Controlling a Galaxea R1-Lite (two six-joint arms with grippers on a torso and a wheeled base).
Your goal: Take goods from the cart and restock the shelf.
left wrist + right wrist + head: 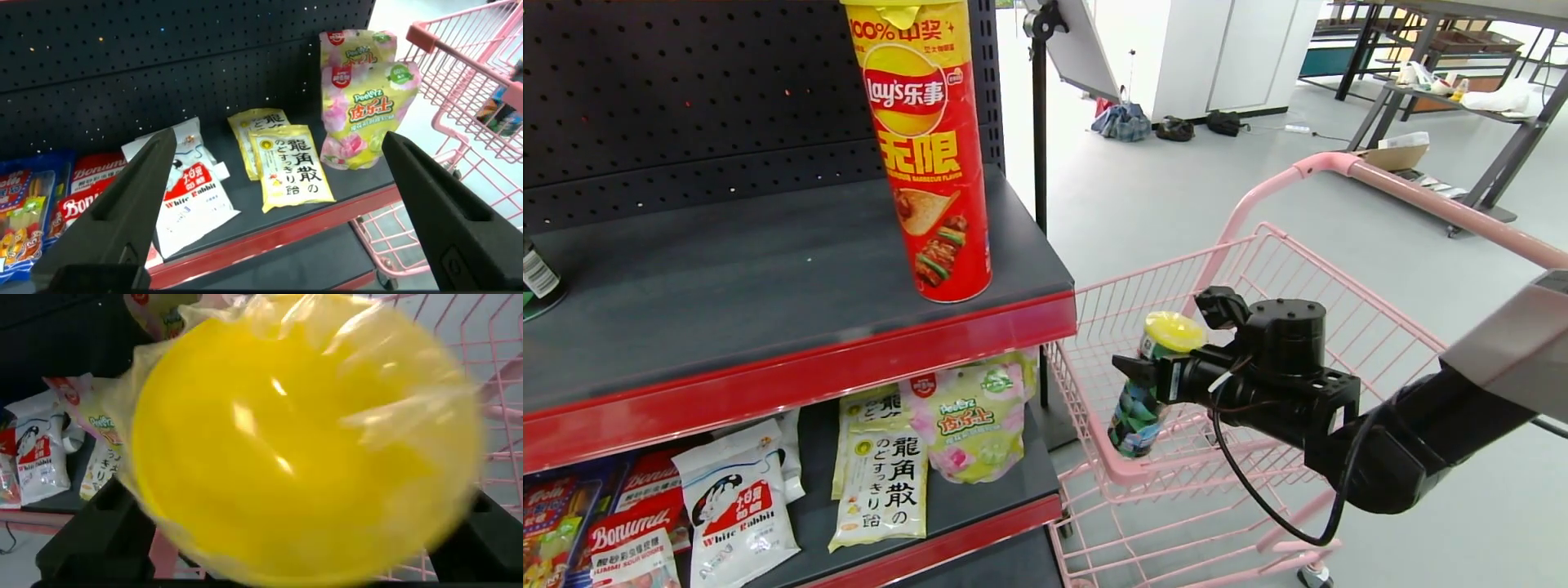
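My right gripper [1170,347] is closing on a can with a yellow plastic lid [1145,400], tilted at the near rim of the pink cart [1262,237], to the right of the shelf. The can's yellow lid [302,441] sits close in the right wrist view. A tall red chips tube [929,155] stands upright at the right end of the upper shelf board [752,278]. My left gripper [282,216] is open in front of the lower shelf, its fingers [131,204] spread wide, facing the snack bags.
The lower shelf holds a white candy bag [192,192], yellow packets [290,167] and a green-pink pouch [359,98], with red bags [629,523] further left. A dark bottle [538,282] stands at the upper shelf's left edge. Bare board lies left of the chips tube.
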